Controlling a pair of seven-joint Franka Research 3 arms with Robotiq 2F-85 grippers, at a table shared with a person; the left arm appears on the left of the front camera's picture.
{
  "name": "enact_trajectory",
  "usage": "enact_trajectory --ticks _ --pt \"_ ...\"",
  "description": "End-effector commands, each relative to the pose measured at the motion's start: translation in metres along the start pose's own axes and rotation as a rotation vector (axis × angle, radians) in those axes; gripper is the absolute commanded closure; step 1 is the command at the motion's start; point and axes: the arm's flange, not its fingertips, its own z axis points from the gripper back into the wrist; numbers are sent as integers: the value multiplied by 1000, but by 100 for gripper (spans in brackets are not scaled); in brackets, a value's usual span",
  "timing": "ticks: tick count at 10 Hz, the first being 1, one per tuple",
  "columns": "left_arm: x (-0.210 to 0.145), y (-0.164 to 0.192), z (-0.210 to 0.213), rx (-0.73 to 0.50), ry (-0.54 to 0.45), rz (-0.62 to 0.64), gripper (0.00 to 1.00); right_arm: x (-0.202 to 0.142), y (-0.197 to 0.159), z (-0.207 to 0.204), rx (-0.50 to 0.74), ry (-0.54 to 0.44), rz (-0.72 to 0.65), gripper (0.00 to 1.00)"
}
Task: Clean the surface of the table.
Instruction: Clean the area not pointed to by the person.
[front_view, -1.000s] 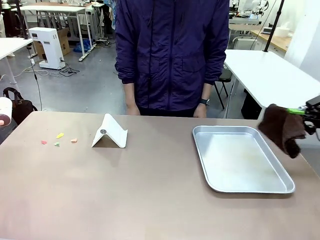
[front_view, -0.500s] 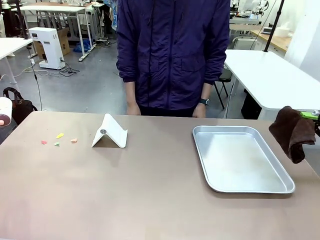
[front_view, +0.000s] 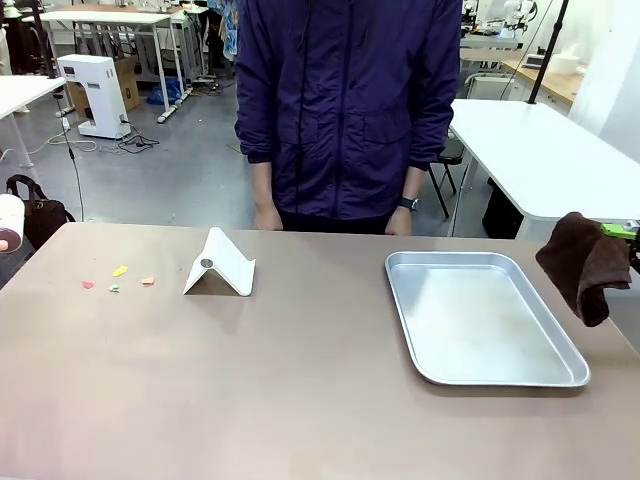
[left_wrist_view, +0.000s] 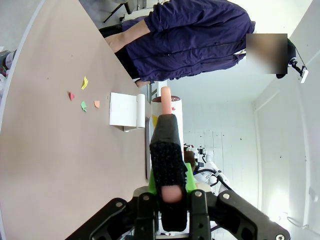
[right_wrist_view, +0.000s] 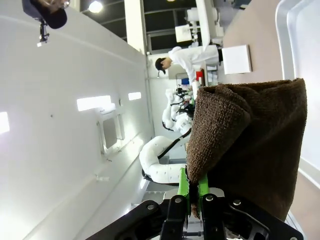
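Taupe-brown surface (front_view: 300, 400) spread across front view, not yet wiped: coloured scraps (front_view: 115, 280) at far left near white stand (front_view: 220, 265), metal tray (front_view: 480, 315) at right. Since 1 s ago: brown cloth (front_view: 582, 262) carried rightward, out beyond tray's right rim, then near-static. Clamped in right pincer (right_wrist_view: 195, 192). Left pincer (left_wrist_view: 169, 187) clamped on dark-handled tool (left_wrist_view: 167, 150). Prob. staging only, no wipe begun; scraps well apart from cloth.

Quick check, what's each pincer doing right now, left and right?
Left pincer: closed on a black-handled tool.
Right pincer: closed on a brown cloth.
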Motion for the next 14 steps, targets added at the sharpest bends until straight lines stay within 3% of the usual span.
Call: enact_trajectory --ticks 1,12,13,14 --pt "-2 -2 1 -13 8 -16 100 2 6 0 0 9 -2 93" --pt "-2 -2 1 -13 8 -16 100 2 6 0 0 9 -2 93" --pt "0 0 0 0 0 0 78 2 6 0 0 9 -2 93" --pt "-8 -7 -7 82 11 -45 78 2 6 0 0 9 -2 93"
